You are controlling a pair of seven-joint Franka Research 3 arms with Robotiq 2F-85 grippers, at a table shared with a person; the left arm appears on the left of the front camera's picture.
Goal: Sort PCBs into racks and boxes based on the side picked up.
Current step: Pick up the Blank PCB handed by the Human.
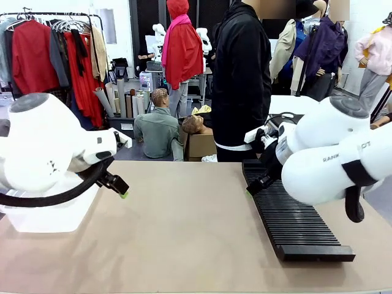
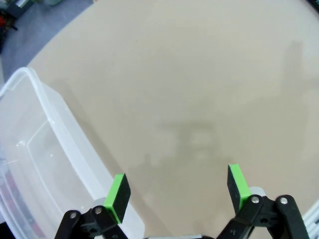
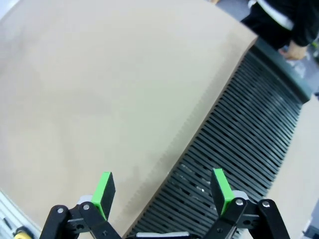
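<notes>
Rack [image 1: 297,228] black, ribbed with narrow slots, tub [image 2: 35,164] clear, smooth, round-cornered

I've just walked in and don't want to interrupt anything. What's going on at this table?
Nothing is being handled at this moment. The left hand hangs open over the table, beside the clear tub. The right hand hangs open over one long edge of the black rack. Both hold nothing. A person stands at the far side, near the rack's far end.
</notes>
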